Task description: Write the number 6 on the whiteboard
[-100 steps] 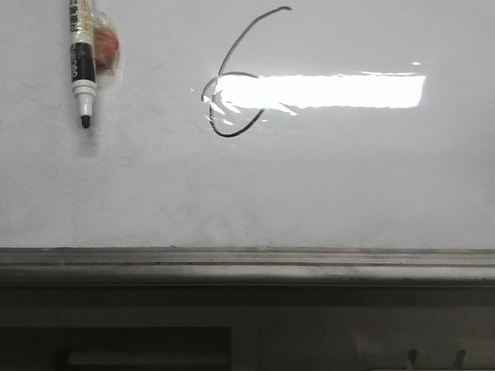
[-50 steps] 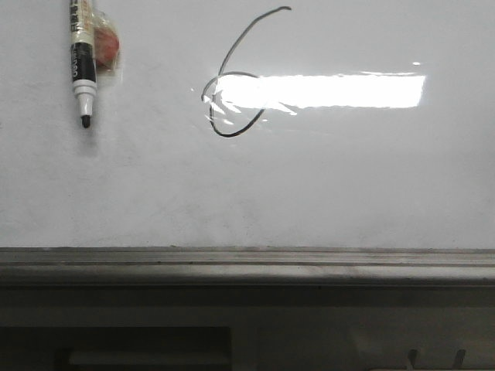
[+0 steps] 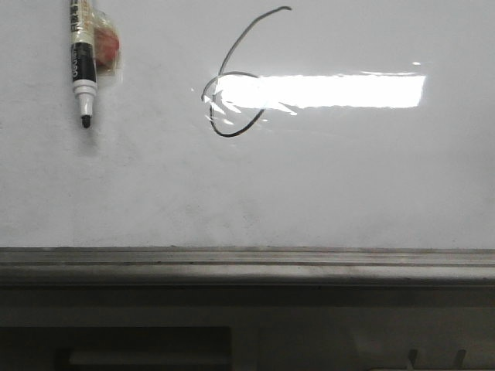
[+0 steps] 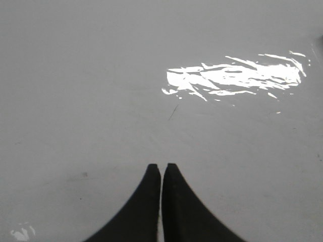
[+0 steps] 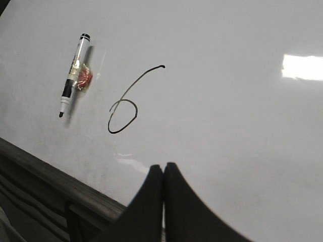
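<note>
The number 6 [image 3: 236,77] is drawn in thin black line on the whiteboard [image 3: 348,178], upper middle in the front view; it also shows in the right wrist view [image 5: 123,108]. The marker pen [image 3: 81,66] lies on the board to the left of the 6, tip down, with a red-and-clear piece stuck beside it; it shows in the right wrist view too [image 5: 71,75]. My right gripper [image 5: 163,166] is shut and empty, over the board below the 6. My left gripper [image 4: 161,166] is shut and empty over bare board [image 4: 101,75]. Neither gripper shows in the front view.
A grey metal ledge [image 3: 247,259] runs along the board's lower edge, with a dark recess below it; the ledge also shows in the right wrist view [image 5: 55,181]. A bright lamp glare [image 3: 332,90] covers part of the 6's loop.
</note>
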